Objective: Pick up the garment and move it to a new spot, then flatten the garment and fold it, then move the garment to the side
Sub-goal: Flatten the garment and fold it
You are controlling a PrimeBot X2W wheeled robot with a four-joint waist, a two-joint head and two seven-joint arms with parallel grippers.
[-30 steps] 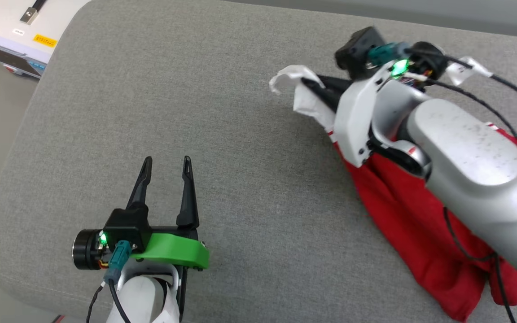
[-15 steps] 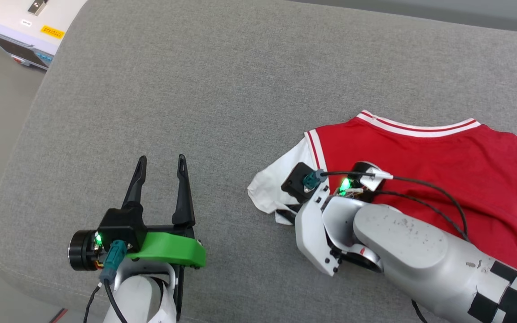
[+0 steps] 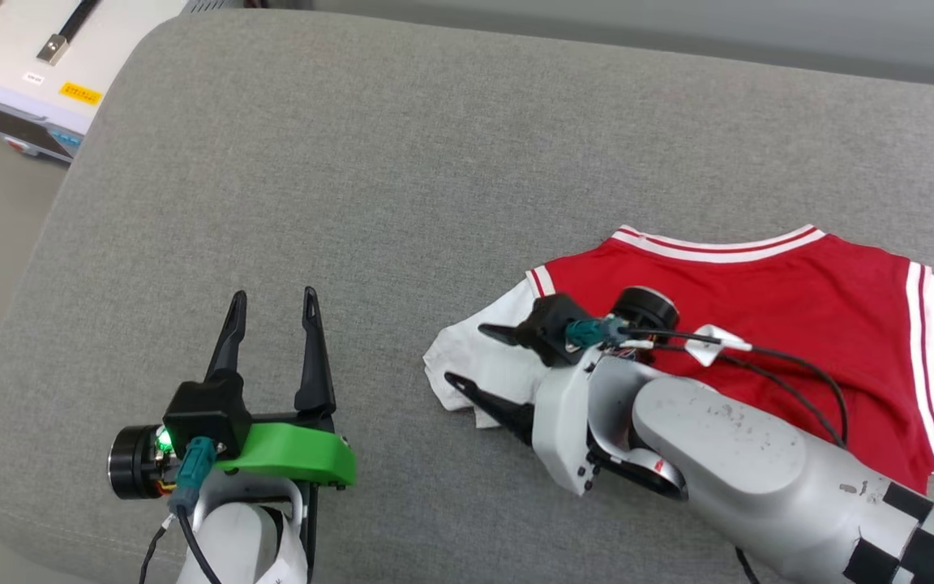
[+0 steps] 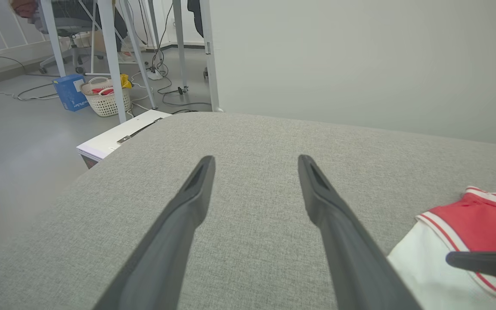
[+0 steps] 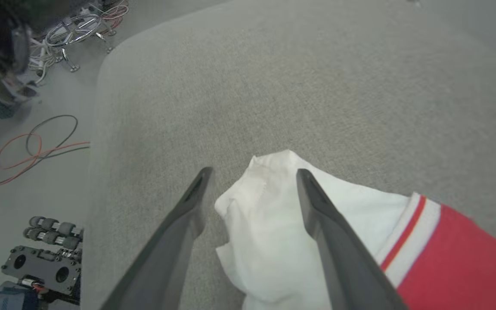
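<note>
Lying mostly spread on the right side of the broad grey woven-fabric cushion (image 3: 402, 146), the red jersey-style shirt with white short sleeves and red-and-white striped trim (image 3: 767, 316) is showing you a plain red face, its collar pointing away from the robot. Your right gripper (image 3: 467, 354) is standing with jaws spread wide and gripping nothing. Its two long dark fingers are straddling the rumpled white sleeve (image 5: 269, 232) on the side nearest the cushion's middle, which is bunching up between them in the right wrist view. Your left gripper (image 3: 272, 294) is hovering well apart from the shirt over bare cushion, its jaws likewise parted and empty.

You are dealing with thin, soft, light cloth here, I judge. It is likely going to drape, crease and drag on the textured cushion rather than slide, and a single-point lift is probably going to let it collapse into a bundle. Nothing about it is looking fragile. For flattening, you are probably best off pinching edges and corners, such as the sleeve cuff or the shoulder by the striped trim, catching one layer only and pulling outward with both grippers.
</note>
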